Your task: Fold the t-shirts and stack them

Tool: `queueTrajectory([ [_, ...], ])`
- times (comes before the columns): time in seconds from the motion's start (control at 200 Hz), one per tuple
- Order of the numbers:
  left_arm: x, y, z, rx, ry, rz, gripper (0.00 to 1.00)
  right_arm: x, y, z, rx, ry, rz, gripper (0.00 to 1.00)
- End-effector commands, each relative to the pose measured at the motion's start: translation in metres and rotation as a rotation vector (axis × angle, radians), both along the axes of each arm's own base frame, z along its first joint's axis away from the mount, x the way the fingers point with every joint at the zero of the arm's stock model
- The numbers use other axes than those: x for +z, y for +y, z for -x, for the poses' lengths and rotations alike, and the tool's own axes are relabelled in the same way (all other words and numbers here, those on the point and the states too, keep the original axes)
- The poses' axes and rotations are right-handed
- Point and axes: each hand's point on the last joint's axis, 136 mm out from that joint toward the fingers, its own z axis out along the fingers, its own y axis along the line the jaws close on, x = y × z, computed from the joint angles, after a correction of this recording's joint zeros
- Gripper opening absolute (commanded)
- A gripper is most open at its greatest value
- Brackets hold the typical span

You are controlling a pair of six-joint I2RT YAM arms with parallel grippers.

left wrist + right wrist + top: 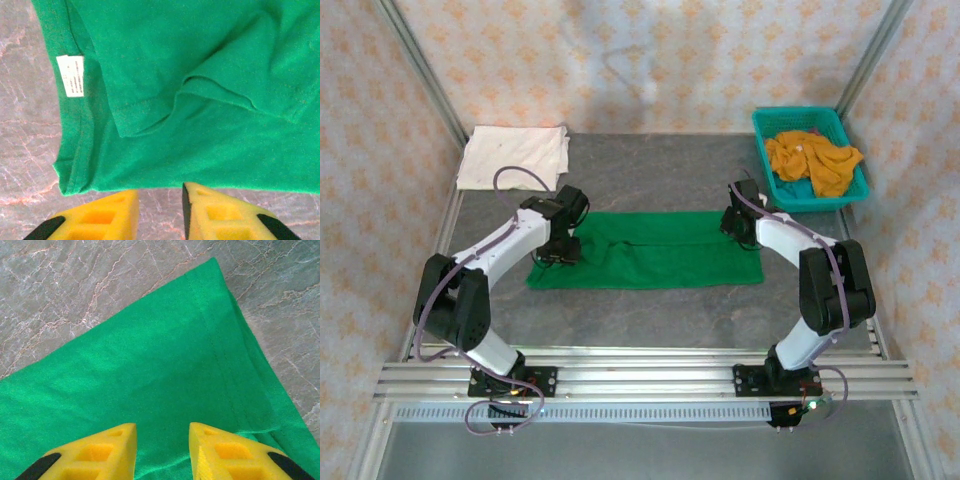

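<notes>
Left claw [160, 194], right claw [162, 427]: cropped below, parted at green t-shirt [655, 255].

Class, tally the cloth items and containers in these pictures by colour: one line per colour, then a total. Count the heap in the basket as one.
Green t-shirt: 1
Cream-white t-shirt: 1
Mustard-orange heap: 1
Teal basket: 1
Total: 4

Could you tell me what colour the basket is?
The basket is teal, seen best in the top view.
</notes>
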Motion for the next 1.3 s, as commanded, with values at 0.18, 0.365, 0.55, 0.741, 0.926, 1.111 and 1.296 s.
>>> queueTrajectory([
  [0.18,-0.031,-0.002,-0.041,-0.006,-0.095,-0.056,0.44,0.009,0.005,-0.005,0.006,-0.036,-0.021,0.34],
  [0.365,-0.043,0.008,-0.061,-0.012,-0.109,-0.135,0.37,0.009,0.006,-0.002,0.009,-0.036,-0.030,0.34],
  [0.55,-0.037,0.020,-0.060,0.012,-0.097,-0.198,0.06,0.011,0.006,-0.001,0.010,-0.041,-0.036,0.34],
  [0.741,-0.011,0.020,-0.044,0.021,-0.101,-0.181,0.00,0.013,0.005,-0.001,0.017,-0.041,-0.025,0.35],
  [0.926,-0.007,0.006,-0.030,0.025,-0.080,-0.069,0.00,0.011,0.007,-0.002,0.024,-0.031,-0.029,0.35],
  [1.111,-0.002,0.000,-0.020,0.026,-0.054,-0.018,0.00,0.014,0.006,-0.002,0.022,-0.028,-0.020,0.36],
  [1.296,0.041,-0.005,-0.022,0.039,-0.147,0.041,0.27,0.018,0.002,0.001,0.017,-0.025,0.002,0.36],
])
